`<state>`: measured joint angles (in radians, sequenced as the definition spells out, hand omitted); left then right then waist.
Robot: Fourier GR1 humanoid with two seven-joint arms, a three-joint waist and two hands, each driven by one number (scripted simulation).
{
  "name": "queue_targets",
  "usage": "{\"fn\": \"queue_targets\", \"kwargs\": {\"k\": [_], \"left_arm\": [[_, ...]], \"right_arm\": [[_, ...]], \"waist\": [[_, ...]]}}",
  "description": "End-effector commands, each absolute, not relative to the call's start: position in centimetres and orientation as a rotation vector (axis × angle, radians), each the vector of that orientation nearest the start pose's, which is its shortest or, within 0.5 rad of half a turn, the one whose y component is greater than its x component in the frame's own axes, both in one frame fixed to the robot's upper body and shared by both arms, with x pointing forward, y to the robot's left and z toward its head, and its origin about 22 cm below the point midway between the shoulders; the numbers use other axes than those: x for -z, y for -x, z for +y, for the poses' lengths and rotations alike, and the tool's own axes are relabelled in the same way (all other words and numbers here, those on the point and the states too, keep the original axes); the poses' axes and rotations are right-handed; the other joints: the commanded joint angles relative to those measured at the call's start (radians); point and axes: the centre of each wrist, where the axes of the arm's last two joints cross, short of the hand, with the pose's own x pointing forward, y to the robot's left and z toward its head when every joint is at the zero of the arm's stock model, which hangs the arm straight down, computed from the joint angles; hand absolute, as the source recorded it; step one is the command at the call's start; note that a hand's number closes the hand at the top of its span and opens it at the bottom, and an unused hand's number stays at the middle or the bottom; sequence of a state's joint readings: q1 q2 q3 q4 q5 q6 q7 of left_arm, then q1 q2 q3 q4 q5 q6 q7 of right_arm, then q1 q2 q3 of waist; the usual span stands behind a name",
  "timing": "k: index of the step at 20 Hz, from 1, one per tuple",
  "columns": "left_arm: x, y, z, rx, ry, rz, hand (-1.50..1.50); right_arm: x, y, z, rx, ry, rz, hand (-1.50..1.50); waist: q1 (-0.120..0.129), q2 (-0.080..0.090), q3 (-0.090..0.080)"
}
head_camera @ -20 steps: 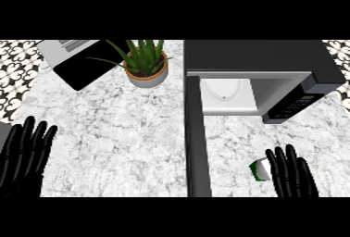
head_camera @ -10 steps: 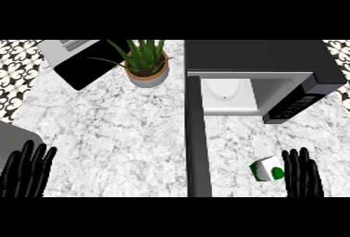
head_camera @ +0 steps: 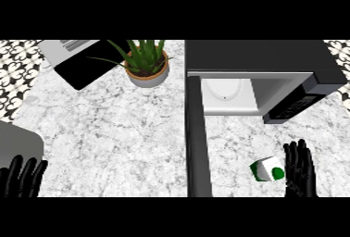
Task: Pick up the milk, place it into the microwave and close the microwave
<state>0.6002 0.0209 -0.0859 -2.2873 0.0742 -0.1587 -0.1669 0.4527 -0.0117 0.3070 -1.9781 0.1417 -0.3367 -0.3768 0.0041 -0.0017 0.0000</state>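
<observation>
right hand (head_camera: 299, 169): has slid to the right, fingers straight, just beside the milk (head_camera: 267, 169) | milk: now uncovered near the near right corner, not grasped | left hand (head_camera: 21, 178): lower, fingers spread | microwave (head_camera: 263, 78): door open, waiting

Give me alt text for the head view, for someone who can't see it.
A green-and-white milk carton lies on a marble counter just left of the robot's open right hand, in front of an open microwave with its door swung toward the viewer. The left hand rests open at lower left; a potted plant stands at the back.
</observation>
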Motion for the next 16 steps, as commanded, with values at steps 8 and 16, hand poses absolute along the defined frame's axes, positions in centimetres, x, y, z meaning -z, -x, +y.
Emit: {"fn": "queue_targets", "kwargs": {"k": [8,16], "left_arm": [[-5.9,-8.7,26.1,0.003,0.009,-1.926,-1.50],[-6.4,-8.8,24.4,0.008,0.010,-1.921,-1.50]], "right_arm": [[3.0,-14.5,-23.8,0.077,0.443,-1.897,-1.50],[6.7,-13.4,-28.3,0.074,0.428,-1.835,-1.50]], "waist": [[0.000,0.000,0.000],[-0.002,0.001,0.000]]}}
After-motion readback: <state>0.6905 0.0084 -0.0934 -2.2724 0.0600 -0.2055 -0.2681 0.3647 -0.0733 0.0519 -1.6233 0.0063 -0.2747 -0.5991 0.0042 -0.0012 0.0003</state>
